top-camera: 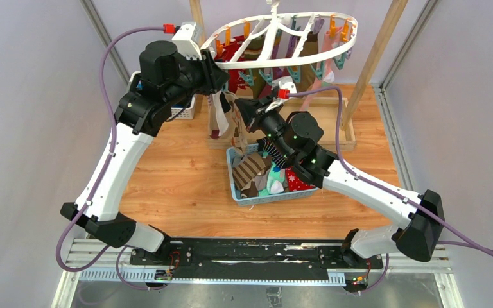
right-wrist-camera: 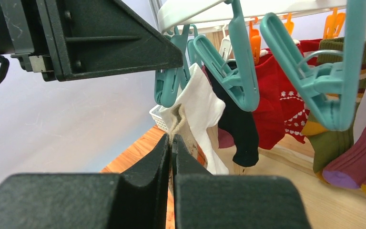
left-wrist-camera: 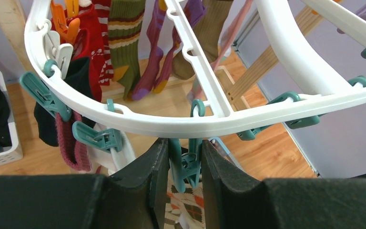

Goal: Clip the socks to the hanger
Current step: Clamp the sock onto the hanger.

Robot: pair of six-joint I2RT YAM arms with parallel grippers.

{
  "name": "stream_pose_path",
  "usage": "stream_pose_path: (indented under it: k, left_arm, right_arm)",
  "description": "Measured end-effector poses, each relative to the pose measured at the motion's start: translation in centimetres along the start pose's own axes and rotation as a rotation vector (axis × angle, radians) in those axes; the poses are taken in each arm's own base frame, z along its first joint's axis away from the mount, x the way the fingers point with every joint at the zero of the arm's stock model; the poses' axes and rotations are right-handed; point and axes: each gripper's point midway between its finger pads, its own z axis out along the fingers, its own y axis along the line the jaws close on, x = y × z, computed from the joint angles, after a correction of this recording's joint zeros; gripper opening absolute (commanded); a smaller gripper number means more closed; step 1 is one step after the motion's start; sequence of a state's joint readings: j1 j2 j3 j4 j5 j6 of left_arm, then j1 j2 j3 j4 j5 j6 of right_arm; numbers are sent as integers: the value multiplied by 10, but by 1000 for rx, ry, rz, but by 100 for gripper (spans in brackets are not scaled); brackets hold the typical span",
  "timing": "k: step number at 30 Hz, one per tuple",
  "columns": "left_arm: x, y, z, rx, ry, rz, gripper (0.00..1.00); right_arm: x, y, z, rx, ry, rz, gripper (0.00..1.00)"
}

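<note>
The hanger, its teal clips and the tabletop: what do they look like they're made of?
The hanger: probably moulded plastic, white, smooth with a slight sheen along its rim. The teal clips: plastic too by the look, one even colour, glossy moulded ridges. The tabletop: wood or a wood-look laminate; grain and plank lines show, but the pictures cannot tell which.
</note>
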State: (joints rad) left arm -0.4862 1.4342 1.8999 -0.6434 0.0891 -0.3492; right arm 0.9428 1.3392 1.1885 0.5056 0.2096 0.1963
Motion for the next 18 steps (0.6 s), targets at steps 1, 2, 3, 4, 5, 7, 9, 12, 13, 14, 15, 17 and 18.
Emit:
stream_pose_path:
  k: [1,2,3,4,5,7,9,12,13,14,15,17,18]
  left_arm:
    - [0,0,0,-1,0,0,0]
    - [0,0,0,-2,0,0,0]
    - [0,1,1,-4,1,-1,0]
    - [1,1,1,-5,1,-1,0]
    - [1,1,2,-7,2,-1,0]
    - [1,2,2,-10,2,-1,0]
    - [1,3,2,-14,1,0,0]
    - [1,4,3,-17,1,-1,0]
    - [1,4,3,-18,0,-1,0]
    - [1,4,3,-20,0,-1,0]
    - [1,4,3,-20,-1,-1,0]
    - [1,4,3,-22,-1,-1,0]
    - [1,4,3,-22,-1,-1,0]
  right_arm:
    - [0,0,0,-1,-1,1,0]
    - [-1,1,0,-3,-3,4,0]
    - [-1,2,0,-4,-6,5,0]
    - [-2,3,0,-7,-8,7,0]
    - [-5,4,1,-9,-13,10,0]
    - [-10,7,3,-14,-26,16,0]
    - [-16,10,5,-21,-41,26,0]
    - [-19,13,7,-31,-49,34,0]
    - [-19,14,7,-33,-49,36,0]
    - [-18,15,7,-36,-46,37,0]
    - [-17,15,8,-39,-44,37,0]
    - [-14,16,8,-43,-40,37,0]
    - [-13,16,9,-46,-37,36,0]
